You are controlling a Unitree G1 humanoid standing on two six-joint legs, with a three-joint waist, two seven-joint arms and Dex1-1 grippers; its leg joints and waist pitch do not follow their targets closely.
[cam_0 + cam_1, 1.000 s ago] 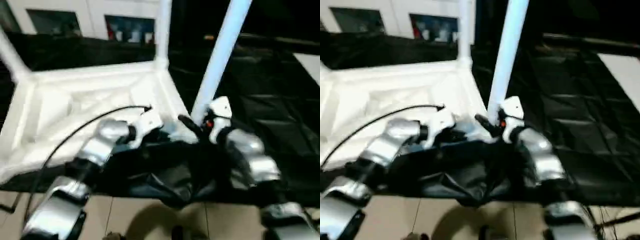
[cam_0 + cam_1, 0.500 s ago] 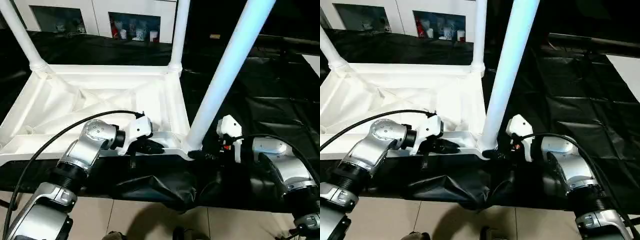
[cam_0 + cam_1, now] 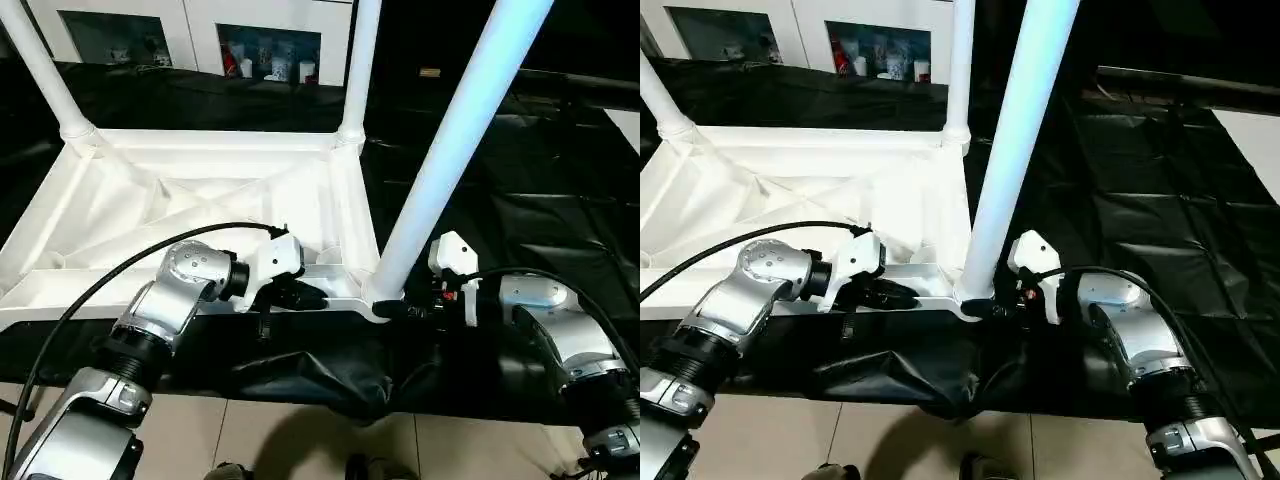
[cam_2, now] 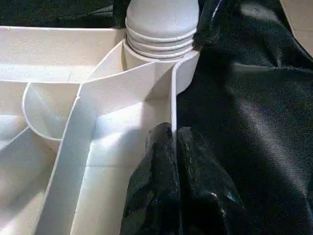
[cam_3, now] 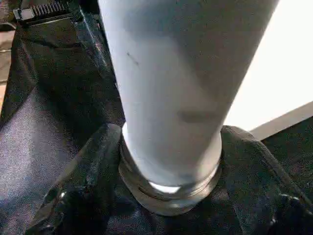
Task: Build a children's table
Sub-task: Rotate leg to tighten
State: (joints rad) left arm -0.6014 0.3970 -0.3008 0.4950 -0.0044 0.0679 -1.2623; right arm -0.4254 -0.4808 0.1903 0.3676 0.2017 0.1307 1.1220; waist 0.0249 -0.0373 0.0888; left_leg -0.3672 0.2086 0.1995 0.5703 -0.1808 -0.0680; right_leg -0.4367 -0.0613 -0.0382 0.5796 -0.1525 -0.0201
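Two black-fingered grippers work at the near right corner of an upturned white plastic table.

Left gripper (image 4: 174, 147) has its glossy fingers pressed together on the thin upright rim of the white rectangular table top (image 3: 200, 200), which lies underside-up on crinkled black plastic sheeting (image 3: 560, 200). Right gripper (image 5: 168, 161) has its fingers spread around the base of a smooth, tapered white tubular leg (image 3: 450, 150), just above the threaded collar; whether they press on it I cannot tell. Left wrist view shows the ridged leg base seated in the round corner socket (image 4: 161, 54) and the flat ribs meeting there. Head views add two more legs standing at the far corners.
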